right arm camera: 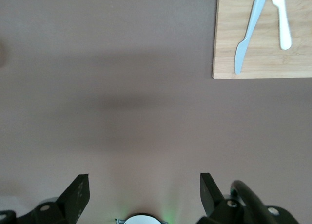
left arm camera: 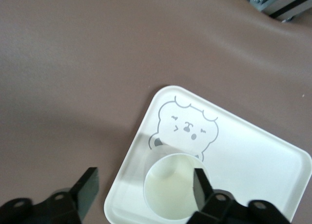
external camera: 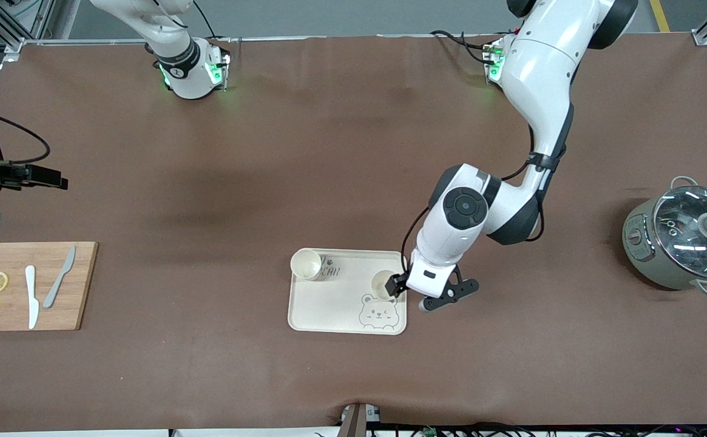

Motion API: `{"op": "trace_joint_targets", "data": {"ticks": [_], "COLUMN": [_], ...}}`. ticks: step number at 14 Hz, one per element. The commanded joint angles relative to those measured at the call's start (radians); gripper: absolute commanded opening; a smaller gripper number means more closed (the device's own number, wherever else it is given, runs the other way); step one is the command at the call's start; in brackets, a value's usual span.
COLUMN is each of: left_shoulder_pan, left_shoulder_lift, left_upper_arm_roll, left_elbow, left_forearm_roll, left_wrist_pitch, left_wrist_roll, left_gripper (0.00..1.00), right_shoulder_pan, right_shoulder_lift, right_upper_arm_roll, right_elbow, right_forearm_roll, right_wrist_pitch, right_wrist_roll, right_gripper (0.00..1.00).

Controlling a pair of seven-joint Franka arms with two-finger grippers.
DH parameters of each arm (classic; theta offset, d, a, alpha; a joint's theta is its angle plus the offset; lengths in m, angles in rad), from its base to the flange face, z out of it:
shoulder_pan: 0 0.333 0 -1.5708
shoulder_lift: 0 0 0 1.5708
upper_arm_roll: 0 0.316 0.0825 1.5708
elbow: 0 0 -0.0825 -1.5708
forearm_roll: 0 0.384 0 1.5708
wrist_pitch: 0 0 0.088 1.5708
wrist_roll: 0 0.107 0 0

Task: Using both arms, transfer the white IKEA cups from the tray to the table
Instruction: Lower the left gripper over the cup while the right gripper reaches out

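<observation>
The brown surface (external camera: 341,152) carries a cream rectangular bear tray (external camera: 341,309) with two small cream-white tapered cups: one (external camera: 306,264) in a corner, one (external camera: 382,284) under the bent left arm. The left gripper (left arm camera: 144,187) has its fingers (left arm camera: 87,185) wide open above this cup. The right gripper (right arm camera: 141,190) waits over bare surface, fingers spread and holding nothing.

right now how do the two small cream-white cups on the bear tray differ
The small cream-white cup by the tray's printed lettering stands free at the corner toward the right arm's end; the cream-white cup beside the bear drawing sits at the edge toward the left arm's end. Only that second cup has the left claw open above it. Both stand upright and empty on the cream rectangular bear tray.
</observation>
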Motion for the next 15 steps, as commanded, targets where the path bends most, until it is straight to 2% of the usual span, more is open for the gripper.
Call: {"op": "trace_joint_targets", "data": {"ticks": [1,3,5,6,7,8,9,10,13,15], "left_shoulder_pan": [-0.025,-0.03,-0.042,-0.042,-0.042,-0.042,-0.044,-0.042,-0.041,-0.035], "left_shoulder_lift": [0.05,0.072,0.082,0.084,0.089,0.098,0.105,0.11,0.105,0.093], "left_upper_arm_roll": [0.005,0.005,0.005,0.005,0.005,0.005,0.005,0.005,0.005,0.006], "left_elbow": [0.03,0.03,0.025,0.025,0.024,0.025,0.025,0.025,0.025,0.025], "left_forearm_roll": [-0.016,-0.018,-0.018,-0.018,-0.018,-0.018,-0.016,-0.016,-0.016,-0.009], "left_wrist_pitch": [0.011,0.022,0.028,0.028,0.028,0.028,0.028,0.028,0.028,0.017], "left_wrist_roll": [-0.011,-0.006,-0.009,-0.009,-0.008,-0.006,-0.008,-0.001,-0.003,-0.001], "left_gripper": [0.75,0.66,0.66,0.58,0.47,0.3,0.22,0.0,0.0,0.0], "right_shoulder_pan": [-0.03,-0.028,-0.024,-0.024,-0.021,-0.007,0.005,0.019,0.065,0.081], "right_shoulder_lift": [0.062,0.069,0.083,0.083,0.083,0.083,0.083,0.083,0.083,0.083], "right_upper_arm_roll": [0.014,0.016,0.016,0.017,0.019,0.019,0.02,0.02,0.02,0.02], "right_elbow": [0.046,0.03,-0.013,-0.038,-0.044,-0.055,-0.066,-0.081,-0.142,-0.179], "right_forearm_roll": [-0.007,0.003,0.014,0.016,0.029,0.054,0.074,0.08,0.092,0.147], "right_wrist_pitch": [0.011,0.028,0.081,0.1,0.109,0.114,0.126,0.147,0.241,0.305], "right_wrist_roll": [-0.016,-0.007,0.002,0.029,0.075,0.132,0.189,0.229,0.329,0.37], "right_gripper": [1.0,1.0,1.0,1.0,1.0,1.0,1.0,1.0,1.0,1.0]}}
